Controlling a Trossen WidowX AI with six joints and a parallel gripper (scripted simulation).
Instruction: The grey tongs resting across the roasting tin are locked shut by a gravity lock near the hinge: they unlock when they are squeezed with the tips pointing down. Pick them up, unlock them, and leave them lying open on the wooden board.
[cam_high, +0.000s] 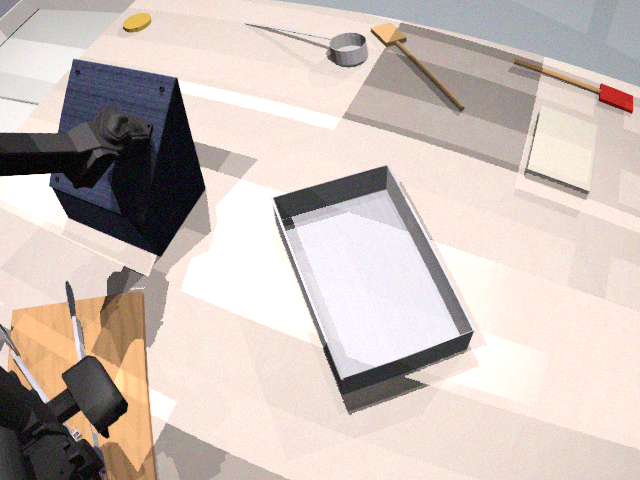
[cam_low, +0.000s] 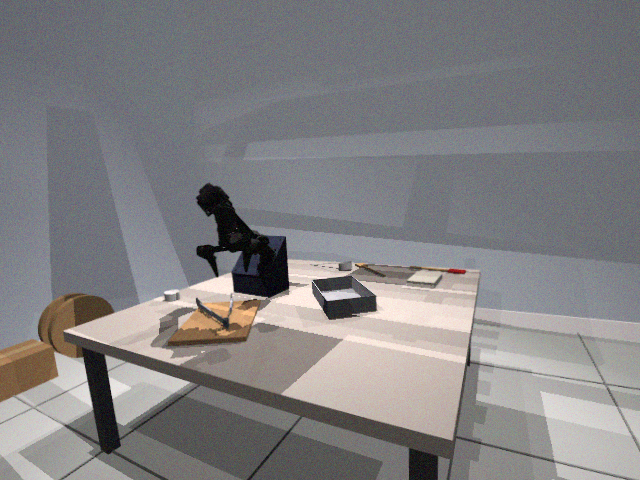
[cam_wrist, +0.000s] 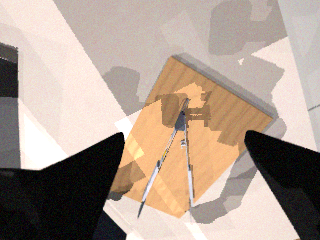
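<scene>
The grey tongs (cam_high: 79, 335) (cam_low: 211, 312) (cam_wrist: 191, 186) lie on the wooden board (cam_high: 116, 341) (cam_low: 240, 330) (cam_wrist: 235, 120), their two arms spread in a V. The dark tips reach to or past the board's edge near the blue block. My gripper (cam_low: 231, 272) (cam_wrist: 183, 137) is wide open and empty above the board, its fingers either side of the tongs in the wrist view and clear of them. In the top view it hides the hinge end. The roasting tin (cam_high: 330, 193) (cam_low: 351, 308) stands empty on the table.
A dark blue slanted block (cam_high: 180, 191) (cam_low: 279, 268) stands between the arm and the tin. Farther back are a yellow disc (cam_high: 136, 22), a long-handled grey cup (cam_high: 348, 54), a wooden spatula (cam_high: 429, 72), a red-headed tool (cam_high: 615, 98) and a cream slab (cam_high: 563, 147). A small white cylinder (cam_low: 171, 295) stands near the board.
</scene>
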